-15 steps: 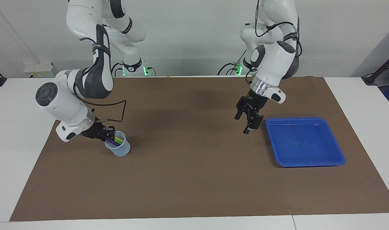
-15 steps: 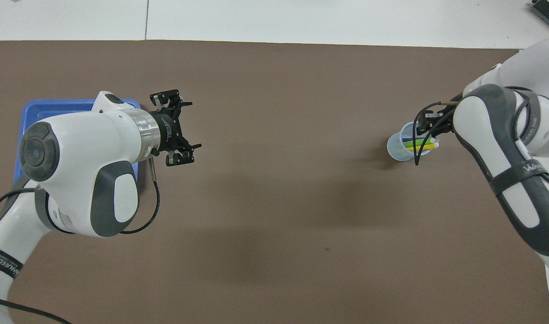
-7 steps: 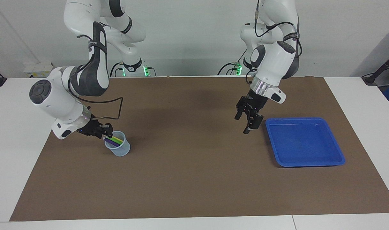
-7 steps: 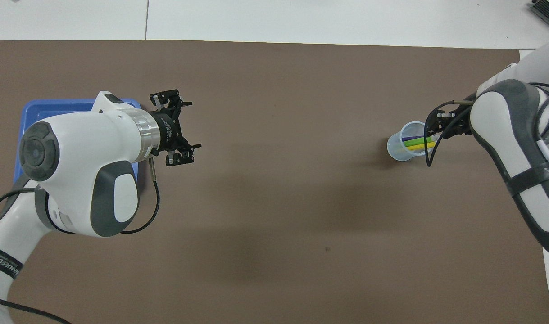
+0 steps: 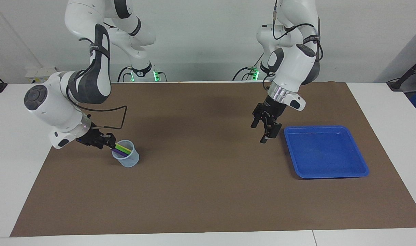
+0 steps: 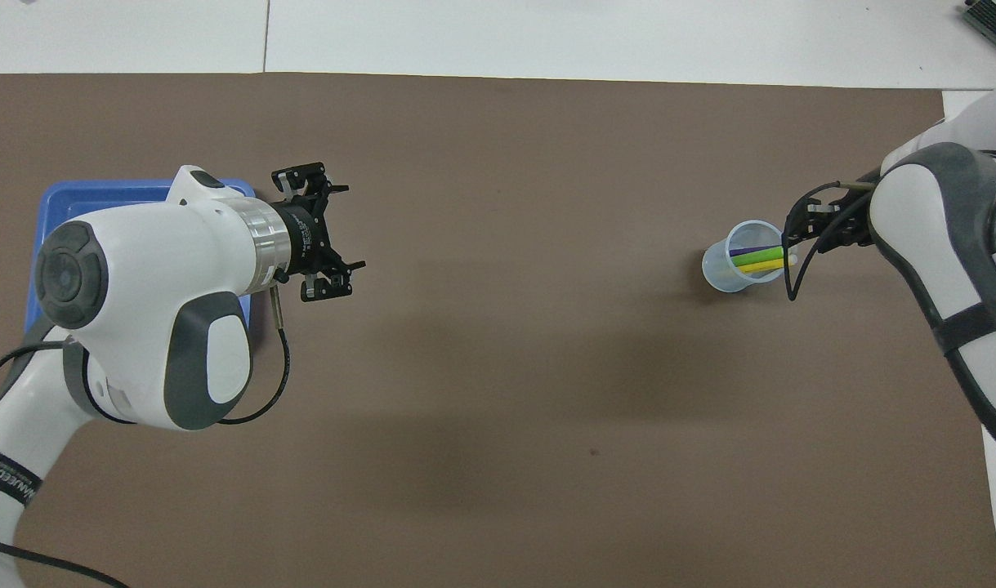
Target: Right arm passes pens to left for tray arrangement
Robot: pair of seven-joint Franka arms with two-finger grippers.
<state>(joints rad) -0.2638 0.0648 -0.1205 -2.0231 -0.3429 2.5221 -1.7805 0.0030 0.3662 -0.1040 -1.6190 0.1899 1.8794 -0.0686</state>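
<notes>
Three pens (image 5: 123, 149), purple, green and yellow, lean in a small translucent pale-blue cup (image 5: 128, 160) toward the right arm's end of the table. They also show in the overhead view (image 6: 757, 258). My right gripper (image 5: 109, 141) is low at the cup's rim, by the pens' upper ends; its tips also show in the overhead view (image 6: 798, 233). I cannot see if it touches a pen. My left gripper (image 5: 261, 132) is open and empty, hanging above the mat beside the empty blue tray (image 5: 325, 152). It also shows in the overhead view (image 6: 336, 230), as does the tray (image 6: 97, 200).
A brown mat (image 5: 208, 191) covers most of the white table. The cup and the tray are the only things standing on it.
My right arm has drawn back toward its own end of the table, and its gripper has slid from over the cup's mouth to the rim. The pens stay in the cup. The left arm has not moved.
</notes>
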